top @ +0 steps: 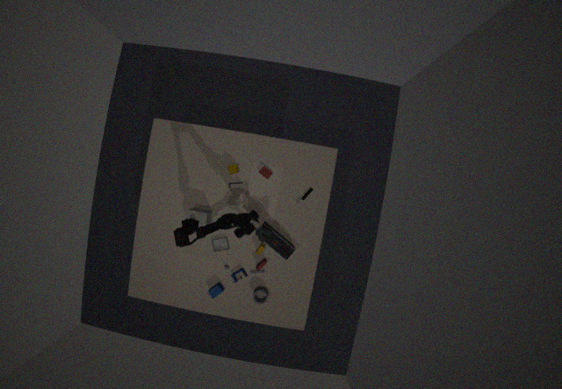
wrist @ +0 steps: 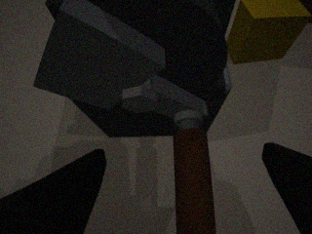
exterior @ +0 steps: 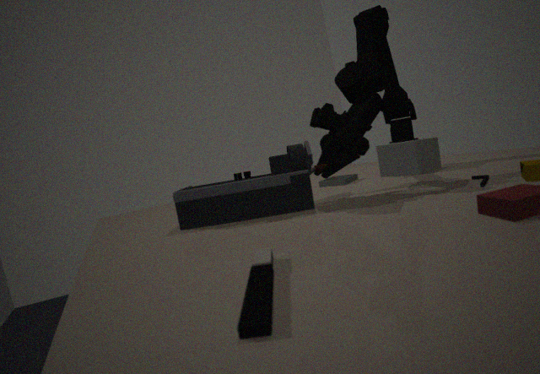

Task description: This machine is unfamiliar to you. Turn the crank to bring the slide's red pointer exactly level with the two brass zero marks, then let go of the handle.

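The dark machine [top: 282,245] [exterior: 244,206] [wrist: 195,34] stands on the pale table. Its grey crank arm [wrist: 171,95] ends in a reddish-brown handle [exterior: 321,168] [wrist: 194,180] that points toward the robot. My gripper [exterior: 321,172] [wrist: 183,154] is open, with its fingers on either side of the handle and a visible gap to each in the wrist view. Nothing is gripped. The slide's red pointer and the brass marks are out of the wrist view; in the top view they are too small and dark to compare.
A yellow block [top: 260,248] [wrist: 265,34] lies close beside the machine, with a red piece [top: 261,263] beyond it. A grey ring [top: 260,294] and blue pieces [top: 216,290] lie farther off. A black bar [top: 306,193] [exterior: 257,302] and red block [top: 265,171] [exterior: 508,202] lie across the machine's other side.
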Robot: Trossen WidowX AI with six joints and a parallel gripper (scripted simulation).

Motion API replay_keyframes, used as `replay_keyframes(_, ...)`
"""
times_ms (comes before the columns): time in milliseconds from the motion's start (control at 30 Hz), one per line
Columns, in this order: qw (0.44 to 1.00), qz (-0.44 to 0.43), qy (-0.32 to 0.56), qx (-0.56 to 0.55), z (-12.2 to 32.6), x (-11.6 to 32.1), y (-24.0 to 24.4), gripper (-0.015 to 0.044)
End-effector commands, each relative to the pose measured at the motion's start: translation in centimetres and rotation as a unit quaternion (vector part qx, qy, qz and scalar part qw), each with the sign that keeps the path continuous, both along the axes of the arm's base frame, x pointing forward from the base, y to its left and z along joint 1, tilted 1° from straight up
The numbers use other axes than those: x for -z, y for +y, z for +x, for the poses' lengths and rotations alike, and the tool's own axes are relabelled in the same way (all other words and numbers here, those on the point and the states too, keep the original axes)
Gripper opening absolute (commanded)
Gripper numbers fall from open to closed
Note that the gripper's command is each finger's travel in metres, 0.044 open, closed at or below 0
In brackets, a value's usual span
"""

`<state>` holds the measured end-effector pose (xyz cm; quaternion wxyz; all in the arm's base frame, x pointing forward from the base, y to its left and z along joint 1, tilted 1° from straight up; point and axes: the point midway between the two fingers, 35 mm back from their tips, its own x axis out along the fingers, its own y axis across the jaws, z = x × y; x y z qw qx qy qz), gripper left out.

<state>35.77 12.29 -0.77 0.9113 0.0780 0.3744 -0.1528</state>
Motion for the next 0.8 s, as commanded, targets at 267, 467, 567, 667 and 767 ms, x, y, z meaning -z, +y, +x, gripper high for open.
replay_keyframes(267, 1.0, -0.001, -0.001, 0.003, -0.13, 0.97, -0.13, 0.0309)
replay_keyframes(467, 1.0, -0.001, -0.001, 0.003, -0.13, 0.97, -0.13, 0.0151)
replay_keyframes(567, 1.0, -0.001, -0.001, 0.003, -0.13, 0.97, -0.13, 0.0072)
replay_keyframes(667, 1.0, -0.001, -0.001, 0.003, -0.13, 0.97, -0.13, 0.0)
replay_keyframes(767, 1.0, -0.001, -0.001, 0.003, -0.13, 0.97, -0.13, 0.0)
